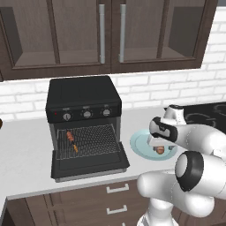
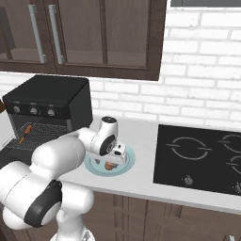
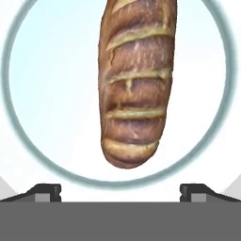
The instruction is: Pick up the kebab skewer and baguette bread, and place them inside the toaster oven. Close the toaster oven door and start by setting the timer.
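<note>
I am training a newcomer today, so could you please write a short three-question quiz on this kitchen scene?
1. True or false: the kebab skewer lies on the rack in the toaster oven.
2. The baguette bread lies on: A) the plate; B) the cooktop; C) the rack.
3. Fill in: the toaster oven door is ____.

Key: 1 true; 2 A; 3 open. The gripper is open above the bread.
</note>
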